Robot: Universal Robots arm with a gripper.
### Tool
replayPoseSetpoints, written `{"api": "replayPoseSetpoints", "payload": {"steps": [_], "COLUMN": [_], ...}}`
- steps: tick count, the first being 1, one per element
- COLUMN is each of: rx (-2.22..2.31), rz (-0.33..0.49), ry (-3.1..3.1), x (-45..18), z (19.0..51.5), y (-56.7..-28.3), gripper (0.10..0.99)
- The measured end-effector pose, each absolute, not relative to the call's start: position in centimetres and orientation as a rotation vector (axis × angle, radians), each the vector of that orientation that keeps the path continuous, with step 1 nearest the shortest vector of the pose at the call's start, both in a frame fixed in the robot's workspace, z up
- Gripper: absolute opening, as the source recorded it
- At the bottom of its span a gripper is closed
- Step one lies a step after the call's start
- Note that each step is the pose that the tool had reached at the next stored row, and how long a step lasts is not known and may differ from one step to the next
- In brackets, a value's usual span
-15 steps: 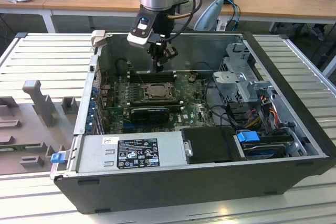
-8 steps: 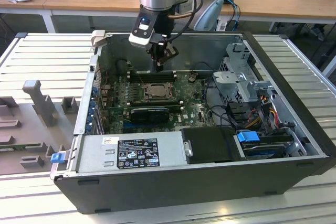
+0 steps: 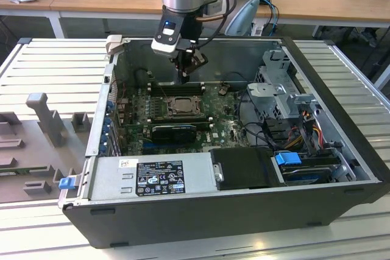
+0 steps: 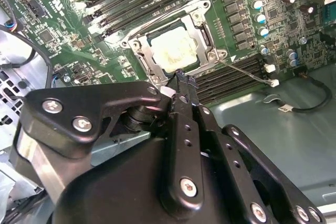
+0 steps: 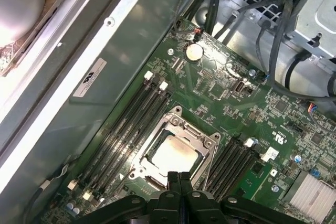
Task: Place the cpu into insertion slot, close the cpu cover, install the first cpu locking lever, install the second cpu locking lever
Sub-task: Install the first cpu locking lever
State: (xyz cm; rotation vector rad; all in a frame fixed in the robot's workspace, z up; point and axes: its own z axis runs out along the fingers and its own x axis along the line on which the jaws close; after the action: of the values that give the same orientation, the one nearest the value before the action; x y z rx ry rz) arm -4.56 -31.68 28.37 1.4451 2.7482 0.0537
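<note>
The cpu (image 4: 176, 51) lies flat in the insertion slot (image 3: 181, 106) on the green motherboard, its silver-grey top showing smeared paste. It also shows in the first wrist view, cpu (image 5: 173, 153). The cpu cover (image 4: 203, 34) lies down over it as a silver frame, with the chip showing through its window, cover (image 5: 209, 141). A thin metal locking lever (image 4: 247, 71) sticks out from one corner of the socket over the memory slots. My gripper (image 3: 184, 77) hangs just above the socket's rim, gripper (image 5: 179, 179), fingers pressed together and holding nothing.
Long black memory slots (image 5: 123, 129) flank the socket on both sides. A black expansion card (image 3: 173, 131) sits in front of the socket in the exterior view. The case wall (image 5: 79, 77), the drive cage (image 3: 280, 89) and loose cables (image 3: 304, 132) hem the board in.
</note>
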Motion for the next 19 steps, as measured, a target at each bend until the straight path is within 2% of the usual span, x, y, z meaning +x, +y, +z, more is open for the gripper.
{"api": "replayPoseSetpoints", "payload": {"steps": [19], "rx": [1.332], "rz": [0.056], "ry": [2.806], "x": [-4.56], "z": [28.37], "y": [-31.68], "gripper": [0.106]}}
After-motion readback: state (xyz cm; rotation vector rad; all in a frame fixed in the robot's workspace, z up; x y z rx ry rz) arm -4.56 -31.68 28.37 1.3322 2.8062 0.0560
